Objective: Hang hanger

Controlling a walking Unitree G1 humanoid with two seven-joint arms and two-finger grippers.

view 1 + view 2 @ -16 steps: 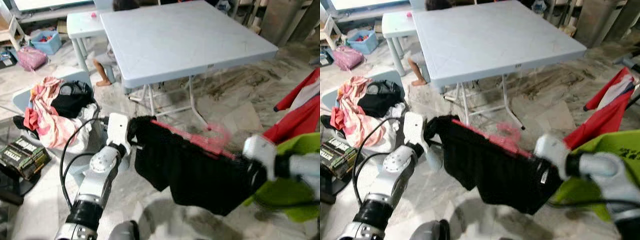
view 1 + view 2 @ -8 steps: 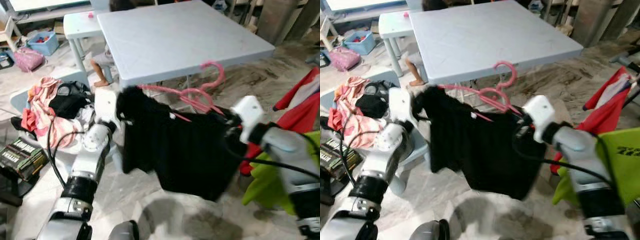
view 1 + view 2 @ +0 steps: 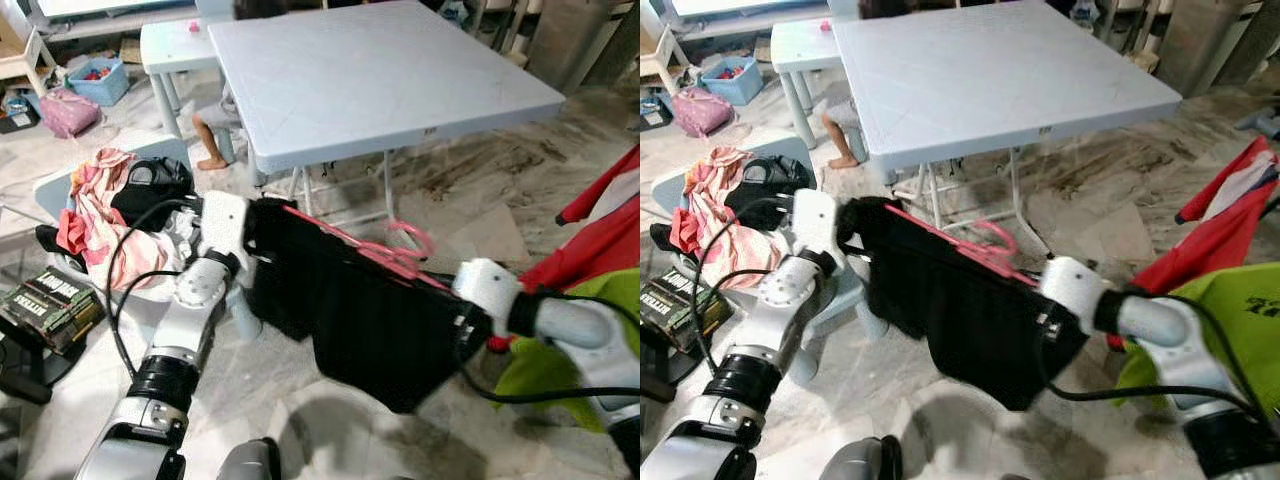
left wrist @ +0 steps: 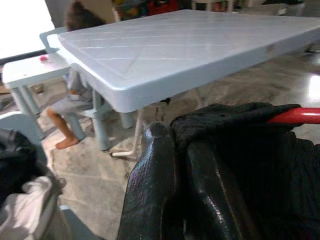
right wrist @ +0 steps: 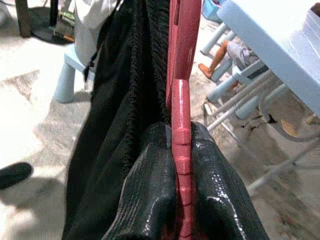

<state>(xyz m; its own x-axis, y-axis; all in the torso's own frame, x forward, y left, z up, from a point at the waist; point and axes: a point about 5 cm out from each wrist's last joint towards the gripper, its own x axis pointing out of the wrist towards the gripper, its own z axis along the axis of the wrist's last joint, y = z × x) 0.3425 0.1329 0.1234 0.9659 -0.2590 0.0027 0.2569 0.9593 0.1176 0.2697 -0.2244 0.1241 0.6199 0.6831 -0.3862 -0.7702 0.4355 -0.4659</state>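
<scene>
The large pale blue bench (image 3: pixel 380 80) stands on folding legs at 12 o'clock, with a smaller bench (image 3: pixel 180 45) behind it at 11 o'clock. A bare leg of a person (image 3: pixel 208 135) shows beside the small bench. The floor (image 3: pixel 480 190) is marbled stone.

At 9 o'clock a pile of clothes (image 3: pixel 110 215), pink, black and white, lies on a light blue chair (image 3: pixel 60 185). At 3 o'clock hang a red cloth (image 3: pixel 600 235) and below it a green cloth (image 3: pixel 590 330).

In the middle, in front of the bench, a black garment (image 3: pixel 370 310) hangs from a pink hanger (image 3: pixel 385 255), well above the floor. The hanger is tilted: its end at 9 o'clock is higher than its end at 3 o'clock, and its hook (image 3: pixel 412 237) points up toward the bench.

The left gripper (image 3: pixel 255 235) is at the 9 o'clock end of the garment. In the left wrist view its fingers (image 4: pixel 160 195) lie closed together on the black fabric, right next to the red bar of the hanger.

The right gripper (image 3: pixel 470 320) is at the 3 o'clock end. In the right wrist view its fingers (image 5: pixel 150 195) are pressed closed on the pink hanger bar, with the garment hanging beside it.
</scene>
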